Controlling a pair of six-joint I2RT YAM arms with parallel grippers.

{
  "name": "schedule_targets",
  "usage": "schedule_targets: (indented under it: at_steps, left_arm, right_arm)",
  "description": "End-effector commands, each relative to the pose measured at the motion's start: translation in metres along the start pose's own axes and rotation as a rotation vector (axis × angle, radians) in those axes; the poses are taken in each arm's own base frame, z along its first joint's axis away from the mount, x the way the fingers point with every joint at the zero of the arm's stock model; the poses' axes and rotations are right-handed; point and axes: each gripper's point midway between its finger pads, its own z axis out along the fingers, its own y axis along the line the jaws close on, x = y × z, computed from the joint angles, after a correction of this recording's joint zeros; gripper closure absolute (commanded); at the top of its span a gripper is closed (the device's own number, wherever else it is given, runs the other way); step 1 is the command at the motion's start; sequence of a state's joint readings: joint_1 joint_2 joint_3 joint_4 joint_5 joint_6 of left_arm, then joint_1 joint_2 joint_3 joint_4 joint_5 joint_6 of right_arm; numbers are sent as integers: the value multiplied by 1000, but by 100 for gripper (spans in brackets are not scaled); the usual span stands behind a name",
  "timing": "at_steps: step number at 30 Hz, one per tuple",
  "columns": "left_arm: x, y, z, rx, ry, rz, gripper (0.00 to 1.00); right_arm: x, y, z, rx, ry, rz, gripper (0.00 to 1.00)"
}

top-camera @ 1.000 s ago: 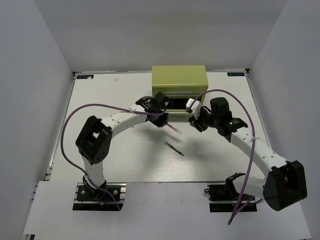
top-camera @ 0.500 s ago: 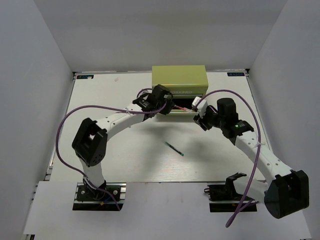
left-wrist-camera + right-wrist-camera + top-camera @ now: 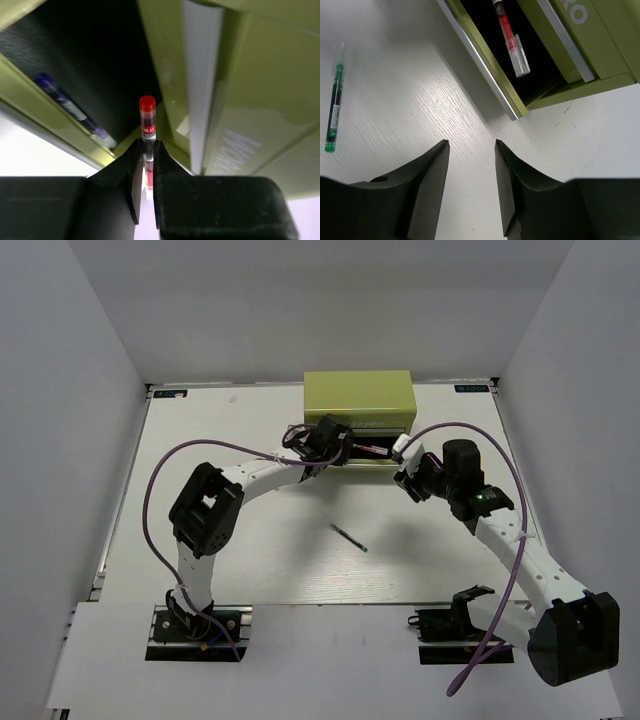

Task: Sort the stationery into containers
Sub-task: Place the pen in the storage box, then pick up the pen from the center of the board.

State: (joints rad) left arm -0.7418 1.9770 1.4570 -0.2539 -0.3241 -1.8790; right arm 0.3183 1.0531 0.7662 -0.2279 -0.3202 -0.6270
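Note:
My left gripper (image 3: 146,146) is shut on the thin red-and-white pen (image 3: 147,122), whose red end points into the open drawer (image 3: 100,55) of the olive-green chest (image 3: 358,400). In the top view the left gripper (image 3: 335,445) sits at that drawer (image 3: 375,462). A dark pen with a purple end (image 3: 70,107) lies inside along the drawer's front wall. The right wrist view shows the red pen (image 3: 510,37) over the drawer's black floor. My right gripper (image 3: 471,145) hangs open over bare table just off the drawer's right corner (image 3: 517,111). A dark pen with a green end (image 3: 334,110) lies on the table (image 3: 349,538).
The chest stands at the back middle of the white table (image 3: 230,540), its lettered front (image 3: 575,15) facing the arms. Grey walls close in the table on three sides. Purple cables loop over both arms.
The left arm has carried the red pen from above the table up into the open drawer. The right gripper has drawn back to the right, off the drawer's front.

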Motion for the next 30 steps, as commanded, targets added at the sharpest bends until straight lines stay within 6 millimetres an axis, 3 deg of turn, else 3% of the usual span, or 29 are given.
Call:
schedule_targets:
  at_steps: [1,2,3,4,6,12,16,17,18,21,22,24,25,26,27,28,30]
  left_arm:
    - [7,-49,-16,119,19,-63,86]
    - [3,-45,-12,112,19,-66,67]
    - [2,-42,-11,111,18,-57,59]
    - [1,-39,-13,112,18,-57,45]
    - [0,-38,-16,112,18,-48,35]
    - [0,-32,-31,113,35,-43,33]
    - [12,-29,-59,131,125,66,33]
    - [10,-19,-63,92,123,115,33]
    - [8,-21,-77,98,130,183,33]
    - [-8,9,-94,44,116,306,32]
    - [-19,24,-109,34,113,334,32]
    - [-33,38,-124,43,93,390,29]
    - [-44,64,-127,12,80,456,26]
    - [-51,57,-147,65,75,460,23]
    - [-60,66,-154,59,57,479,21]
    - [-73,87,-156,25,44,513,18]
    - [-94,96,-176,49,-10,516,14]
  right_arm:
    - [-5,-2,-3,16,-34,2,51]
    - [-4,-3,-3,17,-32,3,50]
    - [-5,-2,-3,10,-35,2,50]
    - [-4,-1,-3,7,-34,4,50]
    - [-3,1,-2,-7,-33,3,48]
    - [0,19,-2,-100,-35,-19,46]
    - [-4,57,-7,-318,-60,-38,46]
    - [-6,68,-6,-385,-77,-23,46]
    - [-6,78,-5,-449,-84,-4,46]
    - [4,106,-7,-601,-57,51,44]
    - [9,115,-6,-631,-45,55,44]
    - [11,120,0,-638,-38,46,43]
    - [16,126,1,-648,-23,48,43]
    - [18,130,12,-634,1,23,43]
    - [21,133,14,-633,26,43,42]
    - [28,137,20,-638,59,55,38]
    - [31,146,30,-633,120,59,32]
